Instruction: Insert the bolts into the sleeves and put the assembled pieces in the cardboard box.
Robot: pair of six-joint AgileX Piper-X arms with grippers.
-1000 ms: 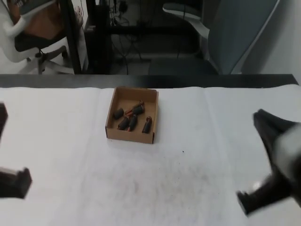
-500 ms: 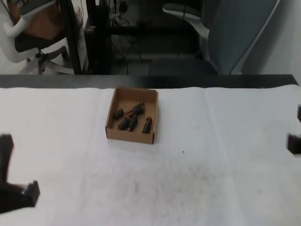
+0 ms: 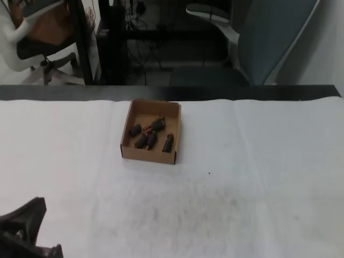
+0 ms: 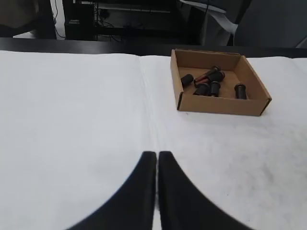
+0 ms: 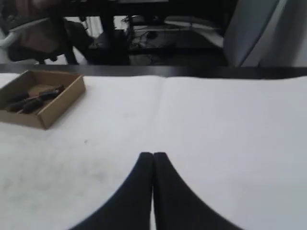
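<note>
Plainly closed at the left pincer (image 4: 157, 154): dark fingers (image 4: 144, 172) pressed tip to tip, no gap between, gripping nothing. Hangs over the white cloth (image 4: 72, 105) that covers the bench. Ahead of it and off to its right, well apart: the cardboard box (image 4: 220, 104), open-topped, flat on the cloth. Inside the box: several assembled pieces (image 4: 207, 82), dark sleeves with reddish bolts showing, lying in a loose cluster, some touching. One more piece (image 4: 240, 91) a little aside from that cluster, toward the box wall farther from this pincer.

Likewise closed at the right pincer (image 5: 153, 155): fingers meeting along their inner edges, holding nothing, over the same cloth. Ahead of it and far to its left: the same box, with the dark pieces lying inside; too small from there to count.

Seen from the high camera: a dark part of an arm (image 3: 27, 231) at the near edge of the bench, well apart from the box and touching none of the pieces.
</note>
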